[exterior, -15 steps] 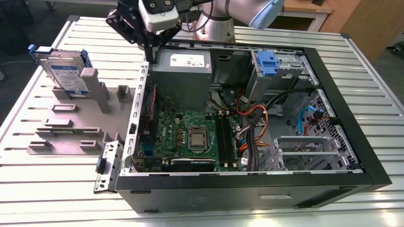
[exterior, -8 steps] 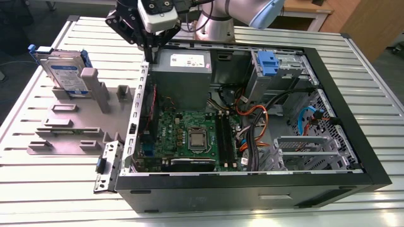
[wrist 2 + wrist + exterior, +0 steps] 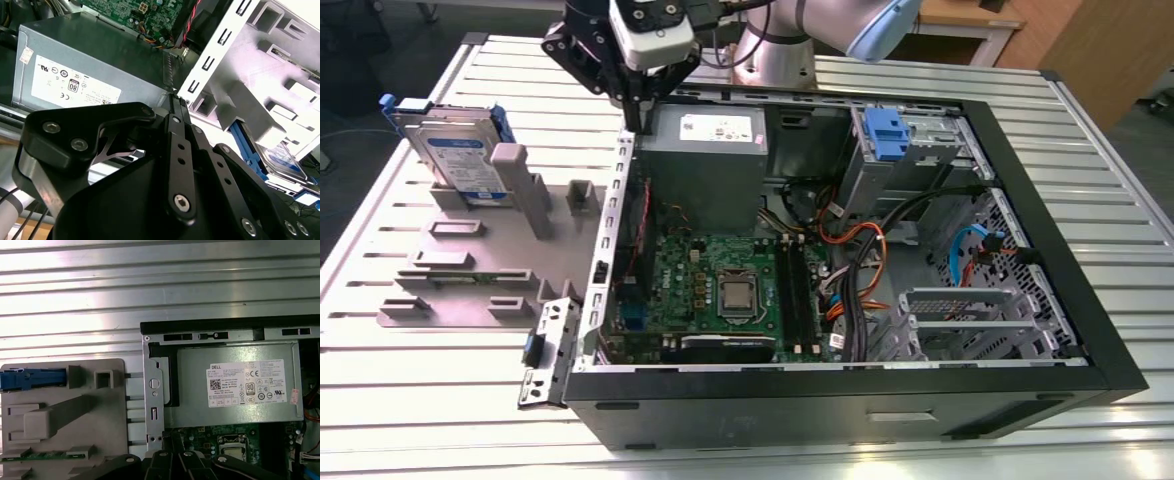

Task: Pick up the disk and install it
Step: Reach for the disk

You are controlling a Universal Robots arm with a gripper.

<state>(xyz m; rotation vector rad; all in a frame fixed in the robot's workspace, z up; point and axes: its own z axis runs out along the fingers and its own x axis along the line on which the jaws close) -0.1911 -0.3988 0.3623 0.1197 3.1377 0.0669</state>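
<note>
Exterior view: silver-grey blue-railed disk (image 3: 459,155) stands upright, well apart toward the exterior view's left of black gripper (image 3: 636,118) (fingers pressed together, empty).

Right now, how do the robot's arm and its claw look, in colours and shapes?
The arm is a silver-grey tube with a pale blue joint cap. The claw is matt black: flat linkage bars joined by round silver screw heads, narrowing to a thin tip. A white boxy housing sits above it in the exterior view.
</note>
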